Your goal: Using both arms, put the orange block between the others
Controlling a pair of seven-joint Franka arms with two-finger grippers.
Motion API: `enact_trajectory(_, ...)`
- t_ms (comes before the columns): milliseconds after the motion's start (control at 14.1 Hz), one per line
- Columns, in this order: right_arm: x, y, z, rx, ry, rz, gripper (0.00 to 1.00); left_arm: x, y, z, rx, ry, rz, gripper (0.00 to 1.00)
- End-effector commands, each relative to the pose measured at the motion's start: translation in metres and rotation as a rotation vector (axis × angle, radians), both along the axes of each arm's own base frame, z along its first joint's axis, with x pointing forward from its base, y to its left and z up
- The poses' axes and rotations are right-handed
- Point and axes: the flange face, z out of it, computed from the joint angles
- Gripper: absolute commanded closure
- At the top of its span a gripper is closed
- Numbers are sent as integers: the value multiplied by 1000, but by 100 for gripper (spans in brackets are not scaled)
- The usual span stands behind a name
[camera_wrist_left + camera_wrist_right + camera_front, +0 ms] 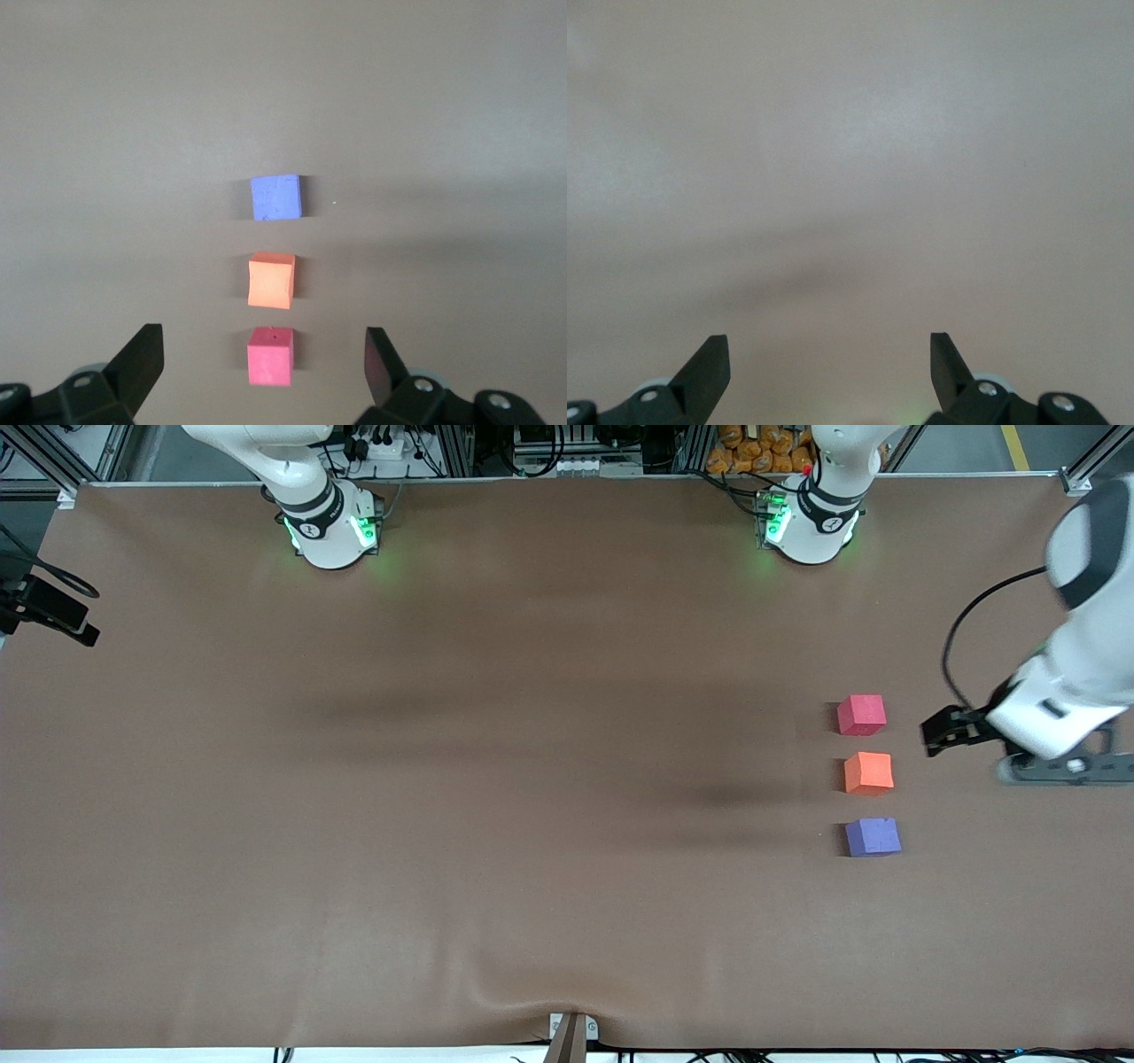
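Three small cubes stand in a row on the brown table toward the left arm's end. The orange block (pixel 868 771) (pixel 271 281) sits in the middle, apart from both others. The pinkish-red cube (pixel 861 715) (pixel 270 357) is farther from the front camera and the purple cube (pixel 873 837) (pixel 275 197) is nearer. My left gripper (pixel 950 732) (pixel 264 335) hangs open and empty over bare table beside the red and orange cubes, touching none. In the right wrist view my right gripper (pixel 828 341) is open over bare table, holding nothing. It is at the far left edge of the front view.
The brown table cover (pixel 496 779) stretches wide toward the right arm's end. Both arm bases (pixel 332 531) (pixel 811 527) stand along the edge farthest from the front camera. A black cable (pixel 961 633) loops beside the left arm's wrist.
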Motion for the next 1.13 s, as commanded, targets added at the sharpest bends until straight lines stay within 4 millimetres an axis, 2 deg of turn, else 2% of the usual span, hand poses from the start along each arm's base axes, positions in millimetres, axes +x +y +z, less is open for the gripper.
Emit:
enact_trajectory(0,2,1,4,16,-1,1,0,-9,-9,44,-65,1,5,0)
enact_trajectory(141,2,1,4,16,1,1,0,-31,-23,82,-54,-51,6,0)
enact_trajectory(424,1,0,4,15,2,-1,0,-65,-40,113,-42,-49,-3,0)
enact_trajectory(495,1,0,4,15,5,-1,0,-68,-46,112,-66,-41,-8,0)
enact_trajectory(707,1,-1,3,15,8,-2,0,-82,-24,97,-44,28,37,0)
enact_trajectory(919,1,0,3,15,10,-1,0,-91,-18,96,-50,36,43,0)
enact_trajectory(1061,1,1,3,15,10,1,0,-108,-17,90,-43,48,39,0)
